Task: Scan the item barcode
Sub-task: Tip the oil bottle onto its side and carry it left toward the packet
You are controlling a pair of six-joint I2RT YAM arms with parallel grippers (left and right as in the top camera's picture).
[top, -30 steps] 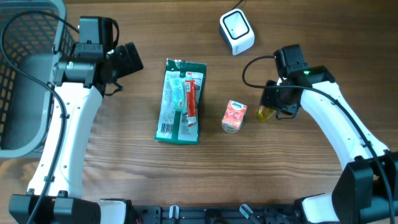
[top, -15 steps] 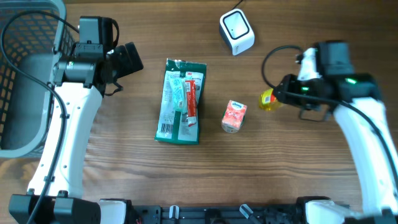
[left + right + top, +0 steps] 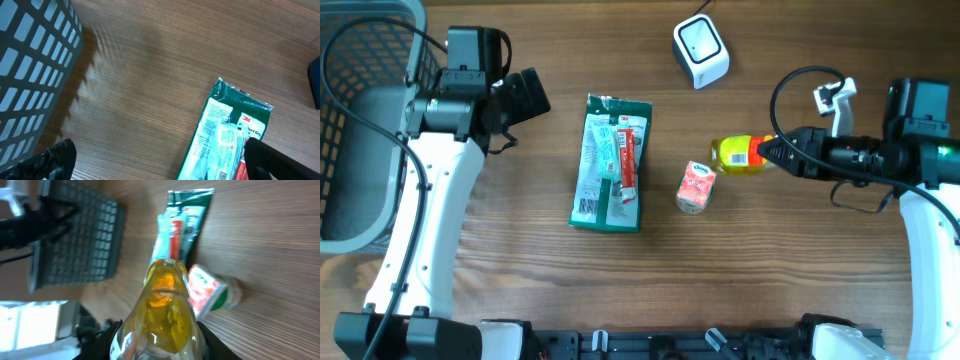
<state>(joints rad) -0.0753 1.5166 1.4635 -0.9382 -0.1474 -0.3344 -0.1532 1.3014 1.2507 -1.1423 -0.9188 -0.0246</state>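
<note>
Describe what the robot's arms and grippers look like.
The left arm and right arm have white rounded links with black joint housings. The left gripper and right gripper are black. Thin black cables loop beside each wrist.

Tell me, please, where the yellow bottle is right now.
In the overhead view the yellow bottle is on the right, held by the right fingers, beside the orange pack and below the white scanner.
</note>
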